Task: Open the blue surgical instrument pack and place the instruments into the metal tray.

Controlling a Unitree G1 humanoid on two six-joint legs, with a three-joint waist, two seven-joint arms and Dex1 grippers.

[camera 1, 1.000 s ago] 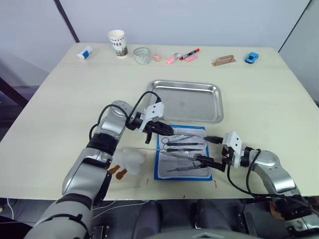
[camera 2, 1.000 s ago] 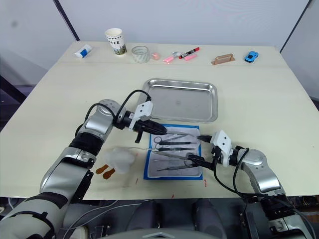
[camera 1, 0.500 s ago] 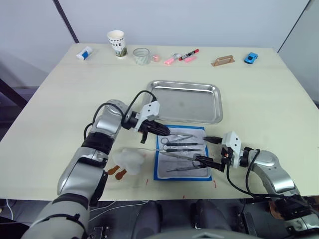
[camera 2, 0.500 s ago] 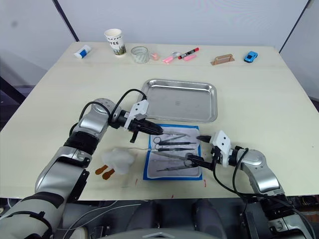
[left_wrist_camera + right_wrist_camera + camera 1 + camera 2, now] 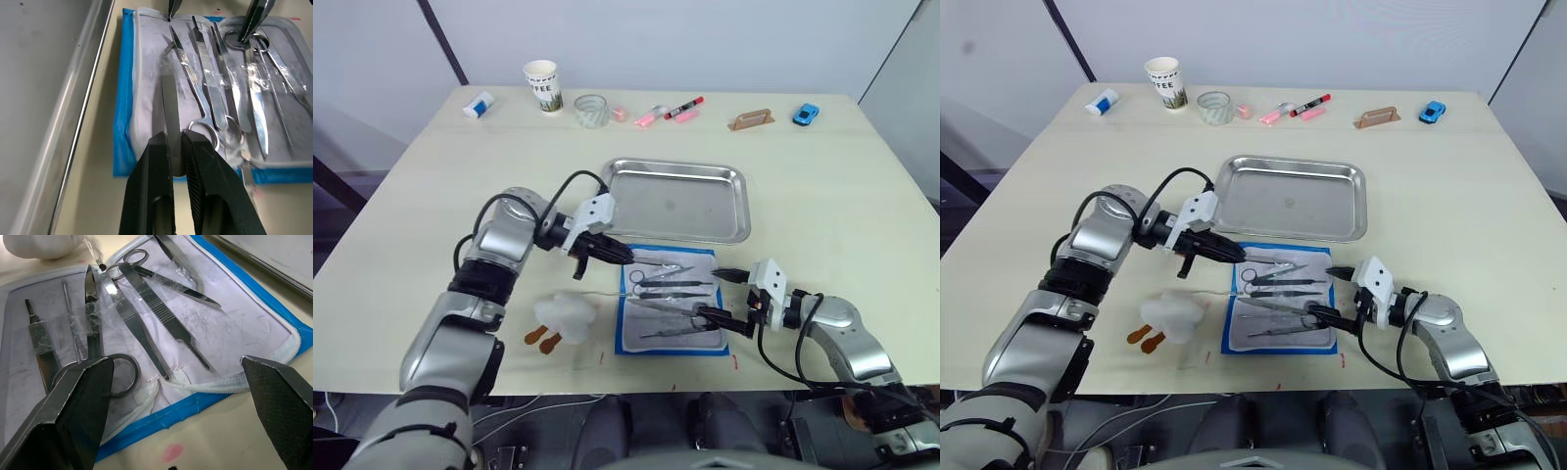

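Pale bench [image 5: 822,196] carries the metal tray [image 5: 680,200] with the blue surgical instrument pack [image 5: 672,299] lying open just in front of it, the instruments [image 5: 671,284] on its grey lining. At the pack's left edge, the left hand [image 5: 174,147] pinches a flat metal blade [image 5: 169,112]. At its right edge, the right hand [image 5: 722,296] rests with fingers spread wide.

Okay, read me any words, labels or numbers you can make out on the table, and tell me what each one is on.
"COFFEE": dark print on the white paper cup, only roughly readable.
White and blue tube: any print is too small to read.
Red-and-black marker pen: no readable label.
Blue surgical instrument pack, lying open: no lettering on the lining that shows.
Metal tray: no markings.
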